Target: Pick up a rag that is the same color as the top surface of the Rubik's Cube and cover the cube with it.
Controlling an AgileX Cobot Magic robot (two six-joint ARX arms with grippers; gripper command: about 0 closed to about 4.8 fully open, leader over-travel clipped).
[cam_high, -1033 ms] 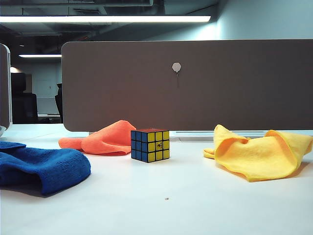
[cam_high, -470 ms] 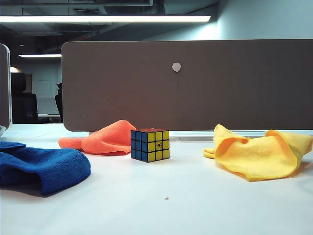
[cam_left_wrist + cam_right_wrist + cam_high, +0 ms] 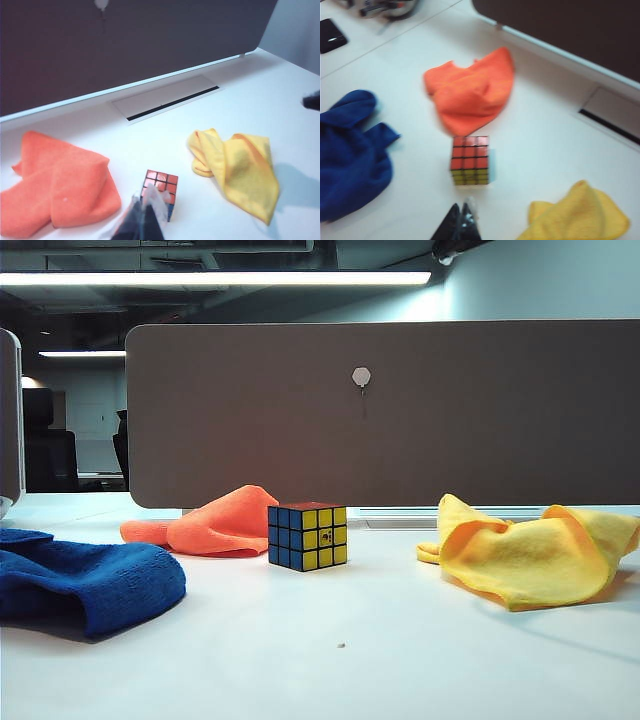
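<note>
Pincers both hang closed and empty above the cube (image 3: 307,536): left pincer (image 3: 145,220), right pincer (image 3: 461,223). Nothing on my desk (image 3: 400,650) has moved; orange rag (image 3: 215,523) lies untouched just behind the cube.

1. White table (image 3: 330,660), plain top.
2. Orange rag (image 3: 215,523), crumpled, far left of centre.
3. Rubik's Cube (image 3: 307,536), just right of rag.
4. Blue towel (image 3: 85,580), near left.
5. Yellow cloth (image 3: 535,552), right.
</note>
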